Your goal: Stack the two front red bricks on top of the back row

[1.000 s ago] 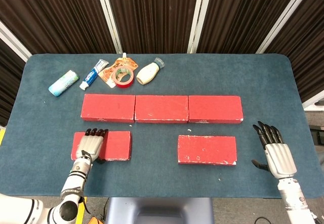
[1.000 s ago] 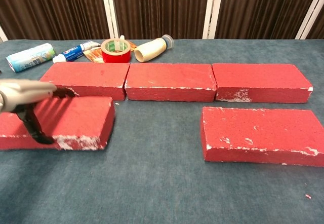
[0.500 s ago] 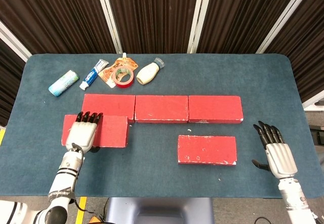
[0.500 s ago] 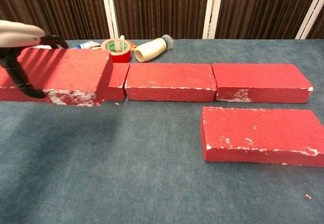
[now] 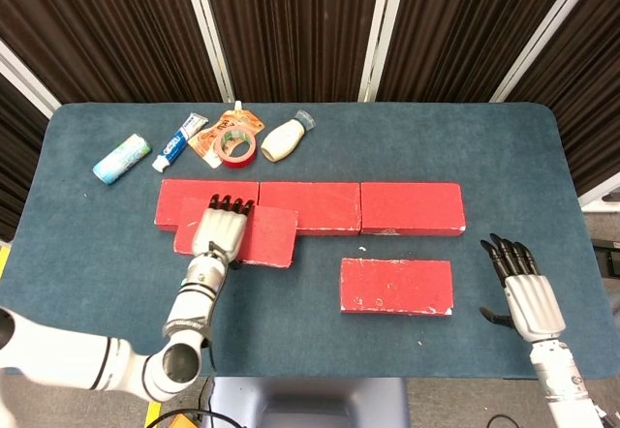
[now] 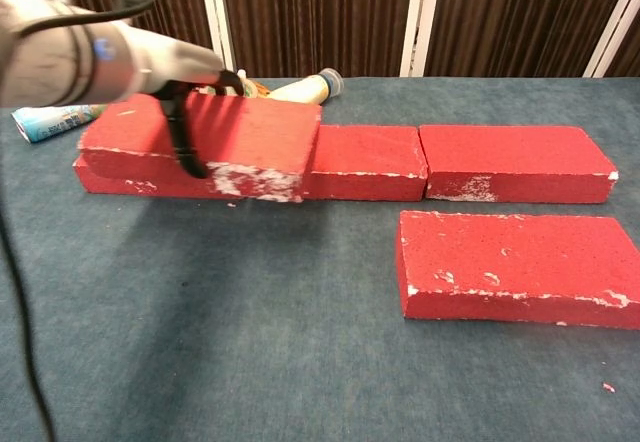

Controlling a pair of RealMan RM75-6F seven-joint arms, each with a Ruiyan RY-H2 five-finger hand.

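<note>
A rectangular red foam brick (image 5: 260, 235) is gripped by the left hand (image 5: 220, 229) and held over the front edge of the back row of three red bricks (image 5: 387, 207), at about 9 o'clock of the blue felt table (image 5: 542, 167). The second front red brick (image 5: 396, 286) is lying flat at 5 o'clock, apart from the row. The right hand (image 5: 523, 288) is kept empty with fingers spread, at 4 o'clock beside that brick.

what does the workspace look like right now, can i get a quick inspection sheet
surface: blue table, carpet-like top
job's things: carried brick held over the back row, overlapping its left and middle bricks; front right brick lies flat on the table
clutter: tape roll, toothpaste tube, bottle, blue-white pack along the far edge
hands: left hand grips the carried brick; right hand open, beside the front right brick
cables: dark cable hangs at left, chest view
surroundings: dark curtain behind
</note>
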